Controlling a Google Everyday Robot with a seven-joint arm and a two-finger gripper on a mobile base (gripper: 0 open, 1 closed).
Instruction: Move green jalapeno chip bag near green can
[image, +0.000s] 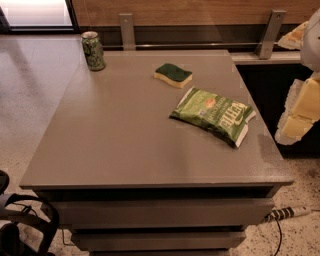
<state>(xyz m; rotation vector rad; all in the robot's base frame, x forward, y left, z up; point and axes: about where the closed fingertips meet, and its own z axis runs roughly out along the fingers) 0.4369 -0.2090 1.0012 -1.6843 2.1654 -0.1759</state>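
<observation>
The green jalapeno chip bag (212, 115) lies flat on the right half of the grey table (115, 140), its white end edge toward the right front. The green can (93, 50) stands upright at the table's far left corner, well apart from the bag. My gripper (300, 107) shows as cream and white parts at the right edge of the view, beyond the table's right side and to the right of the bag, touching nothing.
A yellow sponge with a green top (173, 74) lies just behind the bag. A wooden wall with metal brackets (127, 30) runs behind the table. A power strip (289, 213) lies on the floor front right, and black straps (30, 220) front left.
</observation>
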